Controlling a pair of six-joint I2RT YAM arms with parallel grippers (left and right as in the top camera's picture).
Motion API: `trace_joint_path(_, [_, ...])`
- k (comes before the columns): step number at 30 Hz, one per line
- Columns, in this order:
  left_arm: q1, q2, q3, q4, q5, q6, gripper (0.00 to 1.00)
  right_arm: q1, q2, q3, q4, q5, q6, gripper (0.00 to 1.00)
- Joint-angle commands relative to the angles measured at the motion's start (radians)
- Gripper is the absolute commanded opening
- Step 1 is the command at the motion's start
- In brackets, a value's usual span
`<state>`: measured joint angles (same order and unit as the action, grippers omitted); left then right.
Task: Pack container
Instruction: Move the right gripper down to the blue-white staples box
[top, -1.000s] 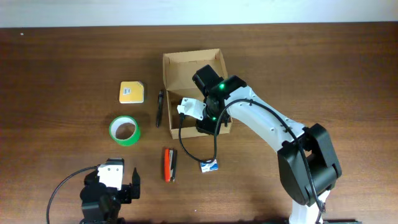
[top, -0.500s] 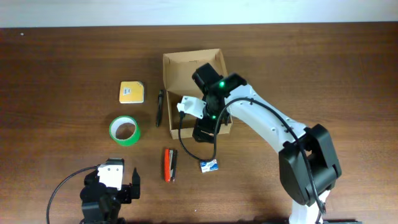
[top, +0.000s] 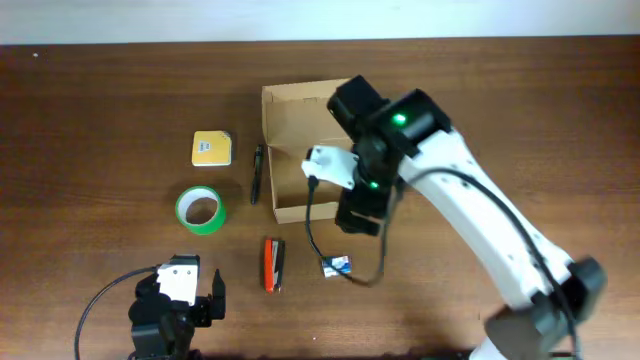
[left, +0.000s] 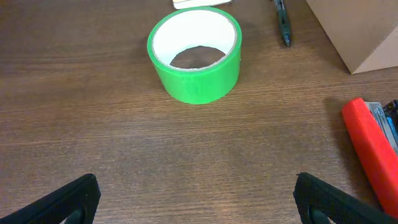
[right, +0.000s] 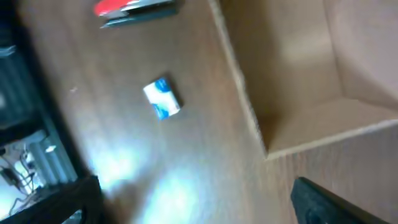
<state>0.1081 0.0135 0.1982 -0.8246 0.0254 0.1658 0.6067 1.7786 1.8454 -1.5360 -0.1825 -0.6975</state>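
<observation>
The container (top: 296, 142), a tan cardboard box, stands open at mid-table, and its visible inside looks bare. In the blurred right wrist view the container (right: 297, 68) fills the upper right. My right gripper (top: 360, 216) hangs open over the box's front right corner, and nothing shows between the jaws of the right gripper (right: 199, 202). A small blue and white box (top: 336, 265) lies just in front of it, seen too as the small box (right: 163, 98). My left gripper (top: 180, 303) rests open near the front edge, and the left gripper (left: 196, 200) is empty.
A green tape roll (top: 201, 209) (left: 194, 55), a yellow pad (top: 211, 148) and a dark pen (top: 256, 172) (left: 282, 18) lie left of the box. A red stapler (top: 273, 263) (left: 372, 148) lies in front of it.
My right gripper has opened wide and risen out of the box's front right part, moving a little to the right. The left arm has not moved.
</observation>
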Motion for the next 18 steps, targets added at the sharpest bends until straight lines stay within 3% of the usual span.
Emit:
trace_joint_path(1, [0.006,-0.008,-0.007,0.002,-0.004,0.019,1.0,0.082,-0.096,-0.019,-0.034,-0.003,-0.011,0.99])
trace_joint_path(8, [0.006,-0.008,-0.007,0.002,-0.004,0.019,1.0,0.239,-0.258,-0.264,0.01,0.011,0.095,0.99])
trace_joint_path(14, [0.006,-0.008,-0.007,0.002,-0.004,0.019,1.0,0.27,-0.32,-0.607,0.196,0.011,0.182,0.99])
trace_joint_path(18, [0.006,-0.008,-0.007,0.002,-0.004,0.019,1.0,0.27,-0.317,-0.713,0.312,0.006,0.182,0.99])
